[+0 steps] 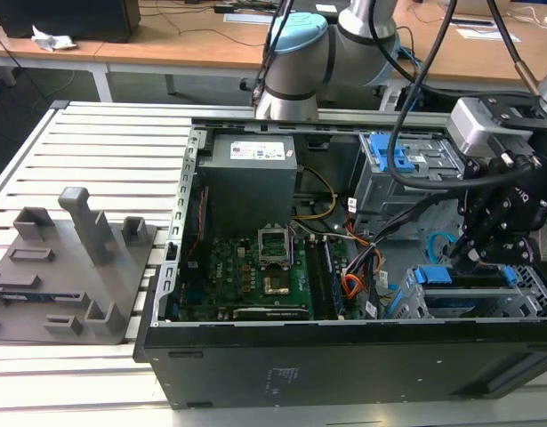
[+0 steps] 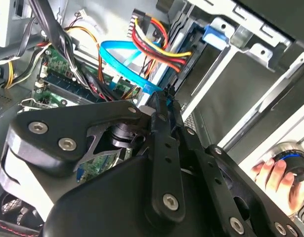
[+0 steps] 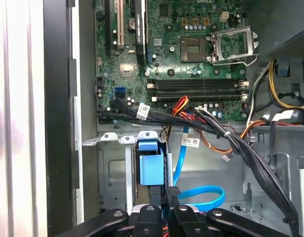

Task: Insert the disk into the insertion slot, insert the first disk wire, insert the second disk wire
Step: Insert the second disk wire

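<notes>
Inside the open computer case (image 1: pixel 255 356), at the exterior view's right, the gripper (image 1: pixel 473 258) hangs just over the disk (image 1: pixel 460 277), which already sits in the insertion slot (image 1: pixel 522 302) with its blue carrier showing. Both wrist views show the fingers (image 3: pixel 172 195) drawn close together on a small black connector at the end of a light blue cable (image 3: pixel 201 197), right beside the disk's edge (image 3: pixel 152 168). Judging by this, a wire insertion is in hand; it wants the plug held square to its socket, pressed straight and gently, with the loose black and orange wiring (image 3: pixel 226 138) kept clear
</notes>
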Robot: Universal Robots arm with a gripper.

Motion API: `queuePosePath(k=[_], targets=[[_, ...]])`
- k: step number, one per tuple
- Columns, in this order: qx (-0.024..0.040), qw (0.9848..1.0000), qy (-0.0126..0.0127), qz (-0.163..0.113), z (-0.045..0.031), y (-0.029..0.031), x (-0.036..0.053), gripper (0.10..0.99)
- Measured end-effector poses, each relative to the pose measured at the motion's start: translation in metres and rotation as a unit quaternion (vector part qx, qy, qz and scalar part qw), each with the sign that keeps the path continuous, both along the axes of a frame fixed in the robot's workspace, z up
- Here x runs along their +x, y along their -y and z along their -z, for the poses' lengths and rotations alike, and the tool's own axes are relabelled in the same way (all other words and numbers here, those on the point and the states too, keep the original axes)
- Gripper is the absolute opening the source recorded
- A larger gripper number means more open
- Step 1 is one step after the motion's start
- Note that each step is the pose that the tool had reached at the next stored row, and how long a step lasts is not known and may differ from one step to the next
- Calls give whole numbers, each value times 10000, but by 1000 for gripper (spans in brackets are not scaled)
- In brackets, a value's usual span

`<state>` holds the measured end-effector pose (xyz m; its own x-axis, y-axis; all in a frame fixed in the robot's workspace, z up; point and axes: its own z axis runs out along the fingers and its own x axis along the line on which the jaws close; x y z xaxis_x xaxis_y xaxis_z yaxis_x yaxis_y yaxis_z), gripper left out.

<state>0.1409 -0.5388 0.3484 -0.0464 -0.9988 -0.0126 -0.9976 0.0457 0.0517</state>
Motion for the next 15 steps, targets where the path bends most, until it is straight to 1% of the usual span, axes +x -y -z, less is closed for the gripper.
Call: queuePosePath(k=[4,9,12,15], targets=[[0,10000,-9,0,20,0,64,161],[-1,10000,-14,0,66,4,73,161],[-1,10000,-15,0,77,6,77,161],[-3,10000,-16,0,107,21,80,161]])
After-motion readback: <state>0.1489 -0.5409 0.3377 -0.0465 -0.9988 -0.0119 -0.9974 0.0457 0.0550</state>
